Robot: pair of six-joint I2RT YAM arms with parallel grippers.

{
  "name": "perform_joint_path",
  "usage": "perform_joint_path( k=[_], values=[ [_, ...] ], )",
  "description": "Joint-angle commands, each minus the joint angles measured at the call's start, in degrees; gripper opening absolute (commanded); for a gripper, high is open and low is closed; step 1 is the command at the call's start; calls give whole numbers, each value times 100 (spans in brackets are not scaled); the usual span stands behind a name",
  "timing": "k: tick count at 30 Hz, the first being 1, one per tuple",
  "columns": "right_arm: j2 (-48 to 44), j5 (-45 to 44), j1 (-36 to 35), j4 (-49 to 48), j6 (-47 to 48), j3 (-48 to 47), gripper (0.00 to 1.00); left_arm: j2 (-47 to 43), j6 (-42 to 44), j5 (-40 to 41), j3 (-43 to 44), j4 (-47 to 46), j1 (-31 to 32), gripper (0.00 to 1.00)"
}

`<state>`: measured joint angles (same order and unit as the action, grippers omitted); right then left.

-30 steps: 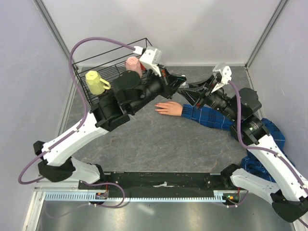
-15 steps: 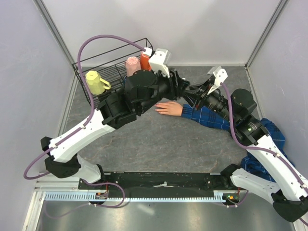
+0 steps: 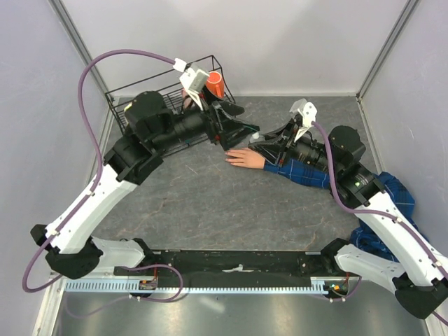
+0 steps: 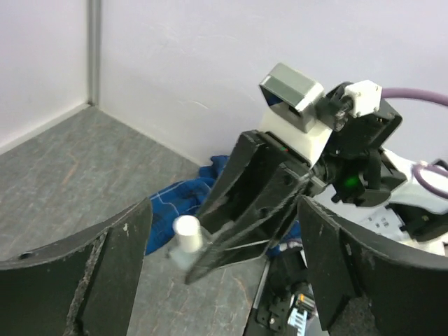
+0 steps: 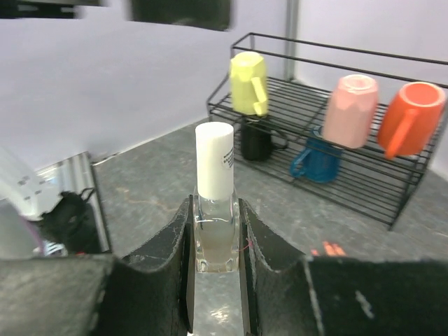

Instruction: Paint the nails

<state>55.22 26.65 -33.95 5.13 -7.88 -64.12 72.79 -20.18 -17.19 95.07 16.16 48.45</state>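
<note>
Tabletop (image 3: 210, 210) grey, mottled; fake hand (image 3: 245, 157) lies mid-surface; walls (image 3: 280, 42) pale.

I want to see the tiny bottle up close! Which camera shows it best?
The right wrist view: the clear bottle, white cap on, sits sharp between the right gripper's fingers. The left wrist view shows only a blurry white cap. From the top view I can make out only its small white cap.

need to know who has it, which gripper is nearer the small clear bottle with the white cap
Right. The right gripper is shut on the small clear bottle, a finger on each side. The left gripper stands open facing it, apart from it.
</note>
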Motion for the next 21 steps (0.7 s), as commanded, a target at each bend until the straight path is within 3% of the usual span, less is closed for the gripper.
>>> perform_joint_path(
  k=[1, 8, 11, 21],
  values=[
    [67, 902, 55, -468, -406, -321, 0, 146, -802, -2795, -549, -1386, -870, 87],
    [208, 1421, 223, -1101, -960, -356, 0, 288, -1100, -4195, -919, -2722, -933, 82],
    [200, 1456, 284, -1171, -1031, -338, 0, 192, -1189, -4240, -1148, -3101, -933, 72],
    [252, 1589, 398, -1453, -1242, -242, 0, 235, -1225, -3968, -1131, -2944, -1004, 54]
  ],
)
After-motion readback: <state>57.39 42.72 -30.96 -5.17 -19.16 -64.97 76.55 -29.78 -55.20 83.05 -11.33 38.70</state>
